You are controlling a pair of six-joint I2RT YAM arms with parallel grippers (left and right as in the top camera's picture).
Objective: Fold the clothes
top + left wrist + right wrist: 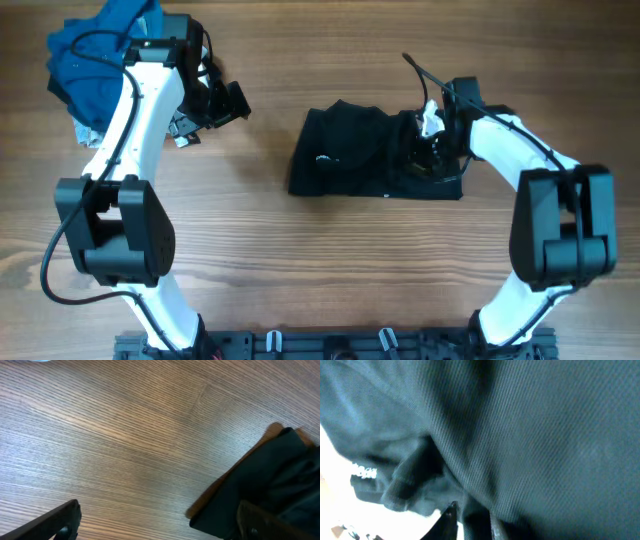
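The black shirt (350,152) is lying folded on the wooden table (300,260), long axis running left-right. The right gripper (430,150) is sitting down at its right end — its jaws are slightly open, though I cannot tell whether they are moving — while the left gripper (215,105) is hanging wide open, well apart leftward.

A: Free room?
B: Bare table (300,270) from centre to 6 o'clock, wide lane between left arm (125,140) and right arm (545,215). Also a gap at 11–12, between left gripper (225,105) and black shirt (350,155).
A: Blockers?
B: Shirt at 2 o'clock, right gripper (432,150) down on it. Blue garments (100,60) heaped at 10, left arm crossing them.
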